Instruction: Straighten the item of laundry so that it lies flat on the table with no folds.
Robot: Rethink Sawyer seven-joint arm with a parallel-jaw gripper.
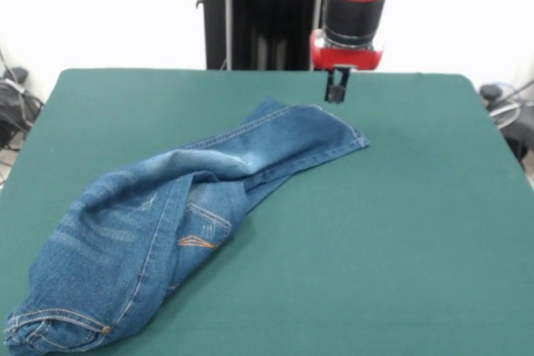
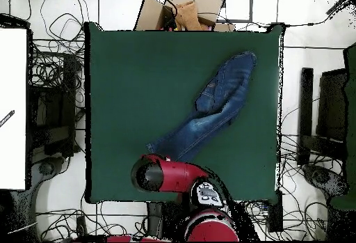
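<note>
The jeans (image 1: pixel 167 206) lie crumpled diagonally on the green table (image 1: pixel 417 206). The waistband with its brass button (image 1: pixel 106 329) is at the near left corner, and a leg hem (image 1: pixel 342 135) points toward the robot. The cloth is folded over itself in the middle, showing a pocket with tan stitching (image 1: pixel 200 229). My gripper (image 1: pixel 336 89) hangs just above and behind the leg hem, holding nothing. In the overhead view the jeans (image 2: pixel 208 111) run from upper right to lower left on the table (image 2: pixel 139 80), and the red arm (image 2: pixel 163 175) hides the gripper.
The black pedestal (image 1: pixel 259 10) stands behind the table's far edge. Cardboard boxes (image 2: pixel 181 10) sit beyond the table's opposite side. Cables (image 2: pixel 49 66) lie on the floor around the table, and a white surface (image 2: pixel 12 108) is off to one side.
</note>
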